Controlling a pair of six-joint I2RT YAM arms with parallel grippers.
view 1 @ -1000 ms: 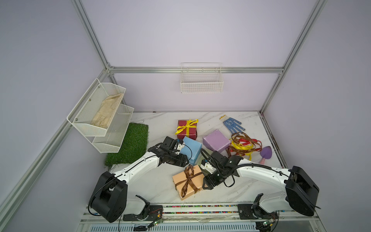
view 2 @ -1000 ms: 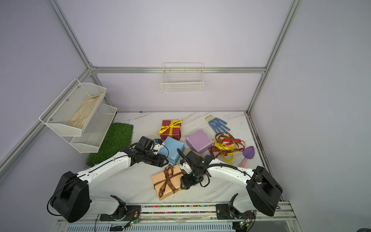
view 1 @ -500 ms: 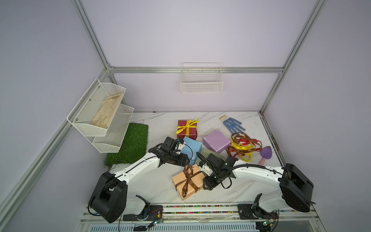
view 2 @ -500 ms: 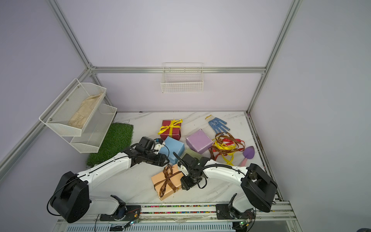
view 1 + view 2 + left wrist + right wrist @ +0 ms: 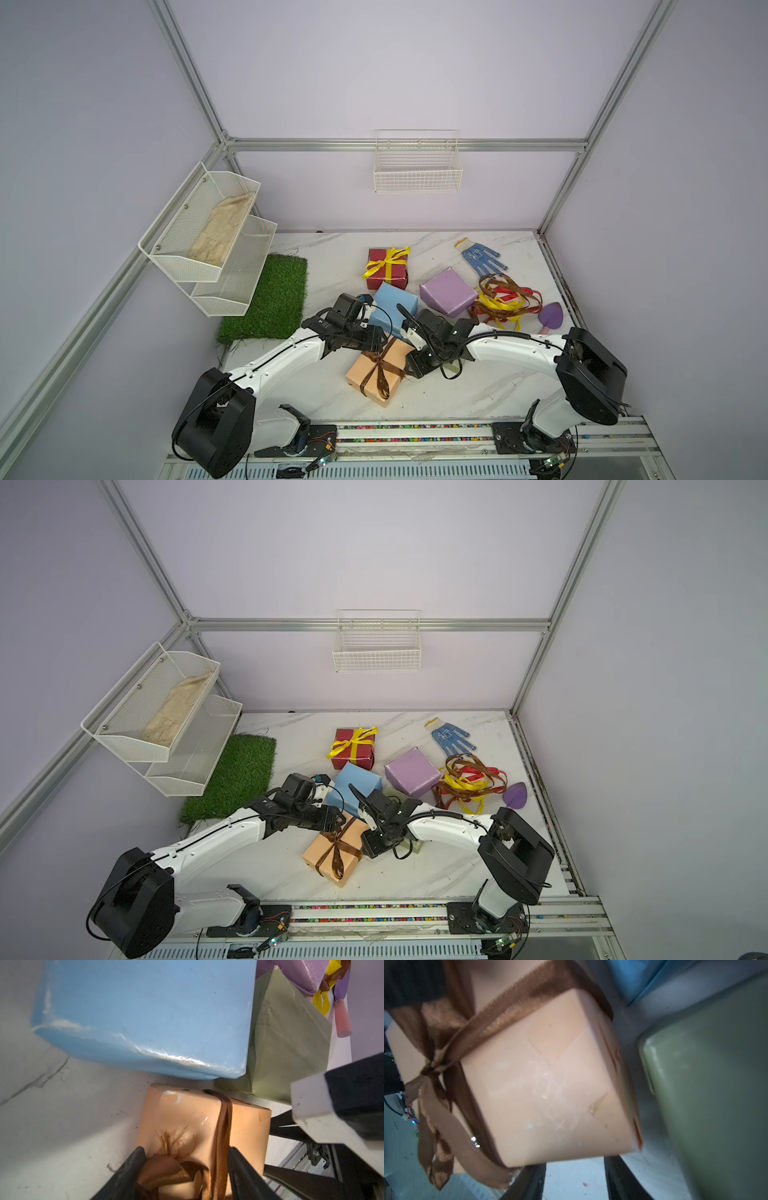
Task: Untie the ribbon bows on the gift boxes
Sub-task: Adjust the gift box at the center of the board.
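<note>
At 6 o'clock the left gripper (image 5: 185, 1150) is straddling the brown bow (image 5: 164, 1167) on the peach box (image 5: 187, 1109), jaws parted and not yet pinching; the right gripper (image 5: 575, 1165) is hovering part-open, empty; closing and pulling looks next.

Both top views are bright, lit evenly from overhead. The back wall is palest around 12 o'clock and the side walls grey off towards 8 and 4 o'clock. Shadows on the counter (image 5: 478, 395) are faint and soft-edged, close beneath the arms.

The left wrist view is sharp mid-frame, with white glare streaks along the edge of the light blue box (image 5: 145, 1012). The left claw (image 5: 185, 1155) looks dark and soft.

The right wrist view is dimmer, bluish and smeared, blurring the peach box (image 5: 550, 1084) and the olive green box (image 5: 706, 1084).
</note>
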